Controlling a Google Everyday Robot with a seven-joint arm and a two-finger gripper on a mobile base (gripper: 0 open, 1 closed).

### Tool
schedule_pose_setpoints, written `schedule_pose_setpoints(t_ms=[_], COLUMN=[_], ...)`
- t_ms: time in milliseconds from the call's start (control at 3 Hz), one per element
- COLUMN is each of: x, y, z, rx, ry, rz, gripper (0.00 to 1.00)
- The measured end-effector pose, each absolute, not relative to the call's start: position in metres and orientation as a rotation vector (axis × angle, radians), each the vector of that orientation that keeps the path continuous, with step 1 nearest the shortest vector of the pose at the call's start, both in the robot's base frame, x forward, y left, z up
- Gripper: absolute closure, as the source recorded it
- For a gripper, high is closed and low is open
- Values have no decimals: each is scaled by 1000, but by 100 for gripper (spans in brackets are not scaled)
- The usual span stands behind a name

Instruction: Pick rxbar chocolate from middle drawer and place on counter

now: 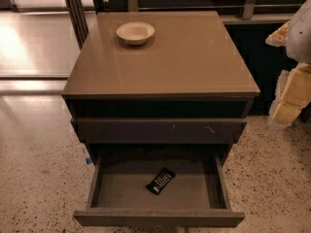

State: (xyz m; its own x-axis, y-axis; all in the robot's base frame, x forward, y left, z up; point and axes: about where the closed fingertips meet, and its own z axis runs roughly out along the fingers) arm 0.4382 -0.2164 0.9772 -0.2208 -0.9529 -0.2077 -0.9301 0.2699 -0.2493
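The rxbar chocolate [161, 180] is a small flat black bar with white print. It lies on the grey floor of the middle drawer [121, 191], a little right of center. The drawer is pulled out wide open toward me. The counter [165, 67] is the glossy tan top of the dark cabinet, above the drawer. My gripper [290, 98] shows as pale yellow and white parts at the right edge of the view, level with the counter's front edge and off to the cabinet's right side. It is well away from the bar and holds nothing that I can see.
A cream bowl [135, 32] stands on the counter near its back left. A closed drawer front with pale scratches [160, 130] sits above the open drawer. Speckled floor [39, 169] lies on both sides. A dark wall and rails run behind.
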Motion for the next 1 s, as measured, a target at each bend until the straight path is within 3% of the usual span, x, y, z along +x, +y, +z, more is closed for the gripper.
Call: schedule_pose_setpoints(t_ms=[1000], x=[449], y=[-185], z=[953], rx=[-1671], ry=[2180], rz=[-54], gripper=[0])
